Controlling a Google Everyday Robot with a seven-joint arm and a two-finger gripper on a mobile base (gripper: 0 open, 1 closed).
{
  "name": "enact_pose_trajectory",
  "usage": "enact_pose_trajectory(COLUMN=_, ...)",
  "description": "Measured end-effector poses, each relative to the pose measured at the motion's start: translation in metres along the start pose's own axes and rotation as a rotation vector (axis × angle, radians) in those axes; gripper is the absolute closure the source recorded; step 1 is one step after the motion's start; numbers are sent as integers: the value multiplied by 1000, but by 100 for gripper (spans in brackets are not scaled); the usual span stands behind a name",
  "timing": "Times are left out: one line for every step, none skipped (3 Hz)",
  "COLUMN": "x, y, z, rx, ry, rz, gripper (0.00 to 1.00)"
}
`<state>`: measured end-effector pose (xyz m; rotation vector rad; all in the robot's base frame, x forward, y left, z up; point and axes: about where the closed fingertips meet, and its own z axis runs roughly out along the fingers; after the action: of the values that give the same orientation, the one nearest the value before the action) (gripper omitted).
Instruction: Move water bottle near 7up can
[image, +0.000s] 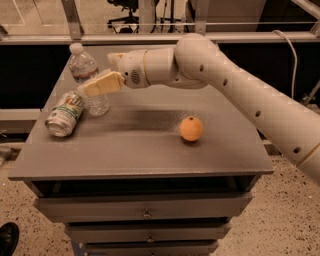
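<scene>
The water bottle (86, 70), clear with a white cap, leans slightly left at the table's back left, its base at the tabletop. The 7up can (65, 113), green and white, lies on its side just left of the bottle's base, touching it or nearly so. My gripper (102, 75) reaches in from the right and is open at the bottle's middle. One pale finger (100, 84) crosses in front of the bottle; the other is in plain view to the right of its upper part.
A round orange fruit (191, 128) sits on the grey table (150, 155) right of centre. My arm spans the table's back right. Drawers sit below the front edge. A glass railing stands behind the table.
</scene>
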<state>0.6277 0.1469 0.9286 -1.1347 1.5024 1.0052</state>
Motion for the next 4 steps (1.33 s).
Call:
enact_pose_trajectory(x=0, y=0, z=0, rx=1, ry=0, rz=-1, gripper=0)
enact_pose_trajectory(x=1, y=-5, z=-5, rx=17, ry=6, rz=-4, gripper=0)
enact_pose_trajectory(x=5, y=-14, z=-13, rx=43, ry=19, rz=-11, gripper=0)
enact_pose_trajectory(x=23, y=-52, z=-62, rx=141, ry=50, rz=-39, gripper=0)
